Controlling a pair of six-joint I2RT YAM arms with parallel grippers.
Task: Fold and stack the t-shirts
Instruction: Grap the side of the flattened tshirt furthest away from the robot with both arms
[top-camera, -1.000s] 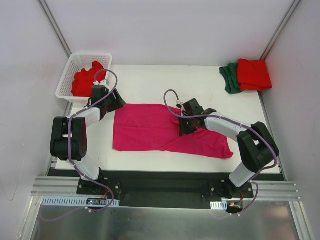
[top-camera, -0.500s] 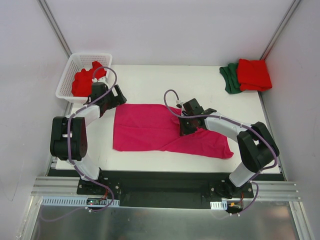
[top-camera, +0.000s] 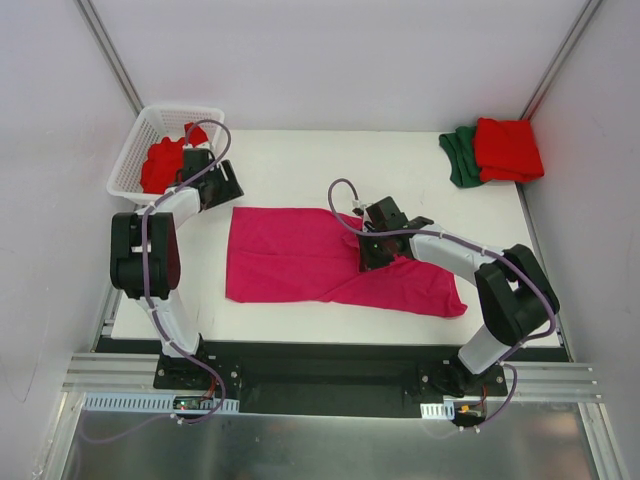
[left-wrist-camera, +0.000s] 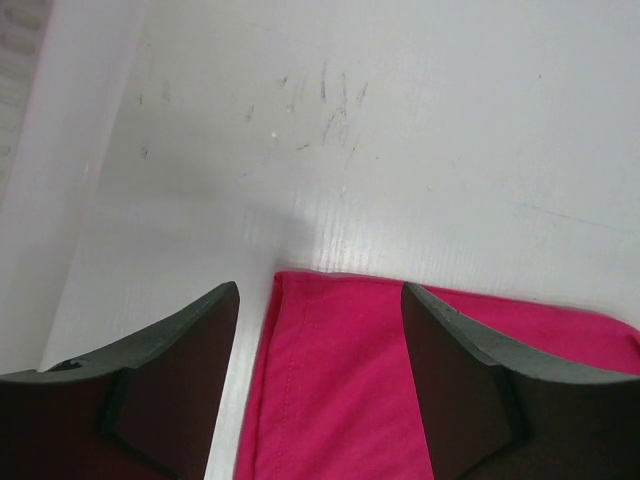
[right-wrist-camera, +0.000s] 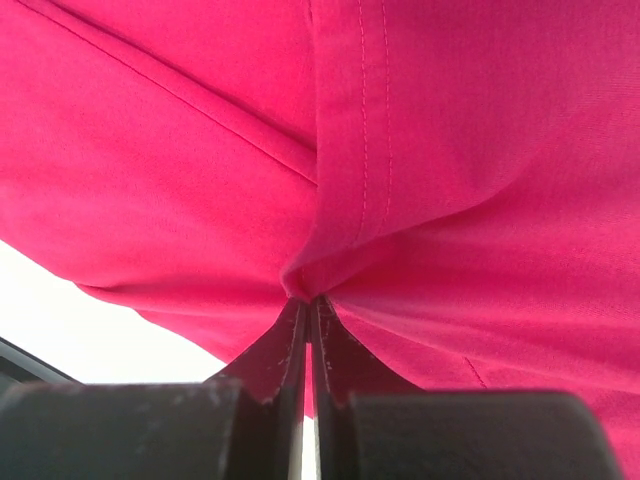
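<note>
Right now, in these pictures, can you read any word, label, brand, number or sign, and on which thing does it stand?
No text can be read in any view.
The pink shirt, red shirt, green shirt, basket and table show no print.
The small boards at the near edge are too small to read.
</note>
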